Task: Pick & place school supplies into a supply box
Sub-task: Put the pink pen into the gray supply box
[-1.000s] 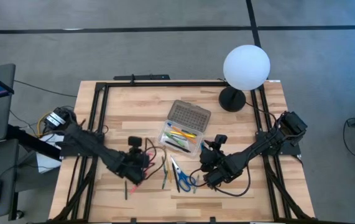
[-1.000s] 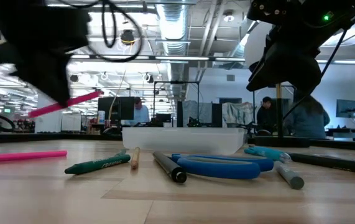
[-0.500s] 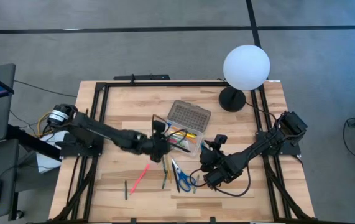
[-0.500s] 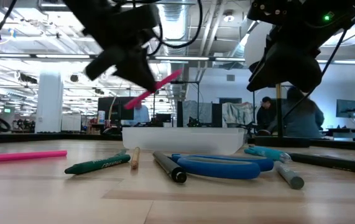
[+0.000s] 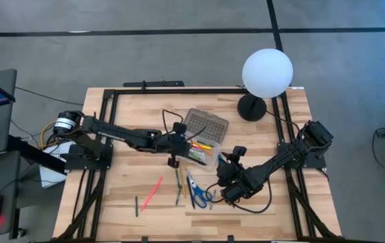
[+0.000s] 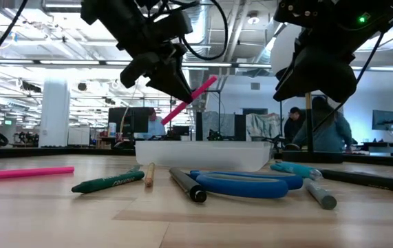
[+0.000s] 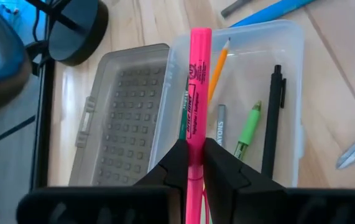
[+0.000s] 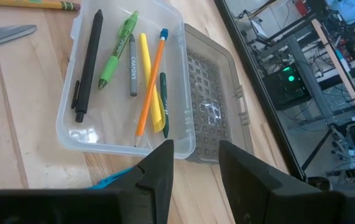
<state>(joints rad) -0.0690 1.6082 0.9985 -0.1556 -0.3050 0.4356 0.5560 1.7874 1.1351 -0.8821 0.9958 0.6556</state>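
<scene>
My left gripper is shut on a pink highlighter above the near-left end of the supply box, a clear case with its grey dotted lid open toward the far side. The box holds a black pen, a green pen, an orange pencil and others. My right gripper is open and empty to the right of the blue scissors. A second pink pen, a green pencil and other pens lie flat on the table. My left gripper pinches the highlighter's barrel between its two fingers, in its lower half. The fingers lie across it. The highlighter is lifted clear above the box, tilted, its free end raised and pointing over the box.
A white globe lamp on a black base stands at the far right. A black cable loops near my right arm. Bare wood lies at the near left. People stand in the room beyond the table.
My left gripper has carried the pink highlighter from the table's near left toward the far edge and the right, up to above the supply box. The highlighter stays lifted and is tilted more steeply now. The second pink pen stays on the table.
</scene>
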